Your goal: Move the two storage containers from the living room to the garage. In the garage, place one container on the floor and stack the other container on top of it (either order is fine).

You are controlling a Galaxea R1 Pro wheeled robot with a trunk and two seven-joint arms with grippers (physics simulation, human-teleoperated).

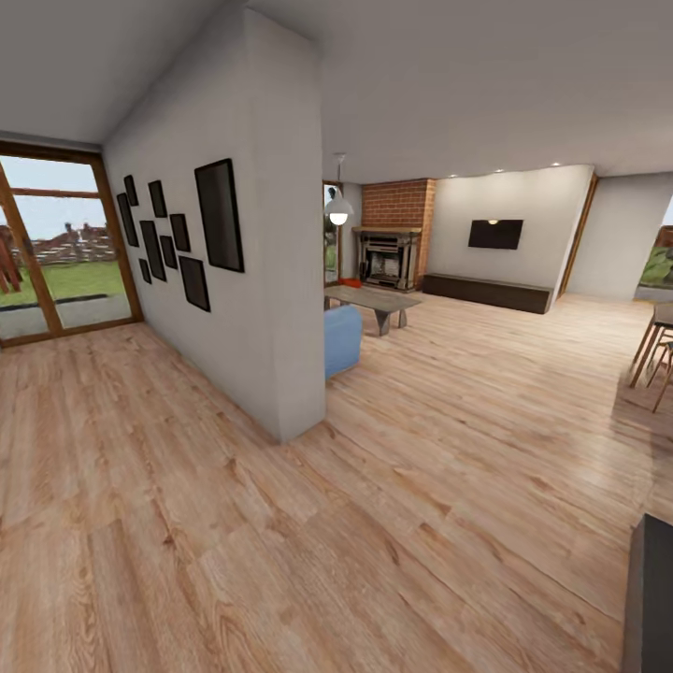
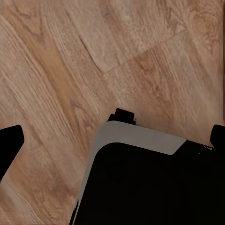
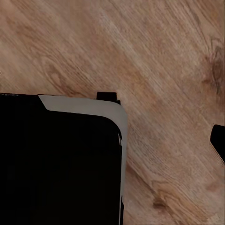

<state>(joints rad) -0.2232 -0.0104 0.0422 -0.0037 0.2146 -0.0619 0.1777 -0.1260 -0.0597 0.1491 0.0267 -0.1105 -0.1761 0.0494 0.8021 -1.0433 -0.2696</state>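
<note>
I am in the living room, on its light wood plank floor (image 1: 308, 561). Far ahead, a small orange-red storage container (image 1: 350, 281) sits on the floor just left of the brick fireplace (image 1: 388, 254), too small to make out in detail. My left gripper (image 2: 115, 140) hangs open above the planks, its dark fingertips (image 2: 10, 143) wide apart with nothing between them. On my right gripper (image 3: 112, 143), one fingertip (image 3: 218, 143) shows far out at the frame's edge, so it is open and holds nothing. The garage is out of view.
A white partition wall (image 1: 271, 280) with black picture frames juts out ahead on the left. Behind it stand a blue sofa (image 1: 342, 338) and a low table (image 1: 374, 301). Glass doors (image 1: 56, 243) are at far left, chairs (image 1: 654, 360) at right. My dark base (image 2: 145, 187) fills part of both wrist views.
</note>
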